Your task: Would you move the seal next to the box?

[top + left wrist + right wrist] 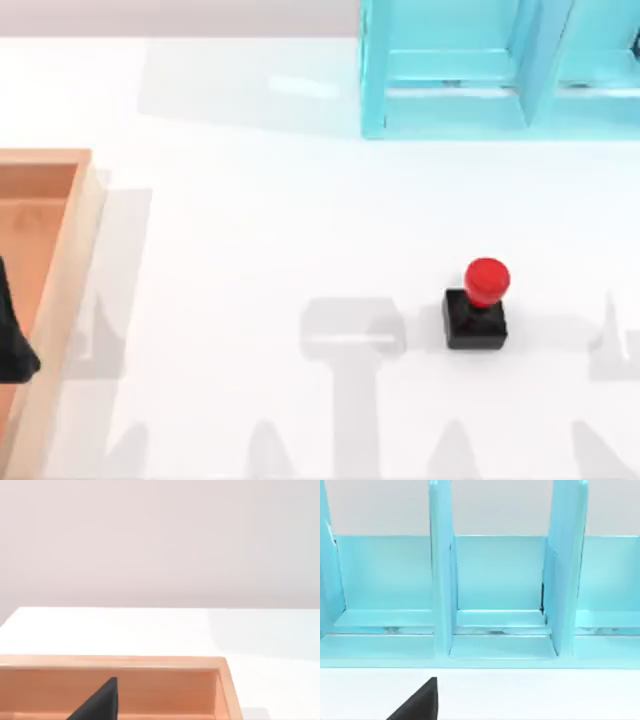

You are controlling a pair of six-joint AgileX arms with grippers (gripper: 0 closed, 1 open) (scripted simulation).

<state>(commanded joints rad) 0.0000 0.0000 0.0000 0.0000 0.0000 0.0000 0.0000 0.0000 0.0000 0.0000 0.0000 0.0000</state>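
We cannot tell how far either claw is open. Our left claw hangs over the box at the table's left edge. The seal stands upright on the table well right of the box, untouched, with the cyan shelf beyond it.

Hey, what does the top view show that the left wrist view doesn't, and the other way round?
Top view alone: the seal standing upright on the table's right half, far from the box, and the cyan shelf at the far edge. Left wrist view alone: the box's far rim seen along its length, and the plain wall behind the table. Both share: the wooden box at the table's left, the white table, and a dark part of the left arm over the box.
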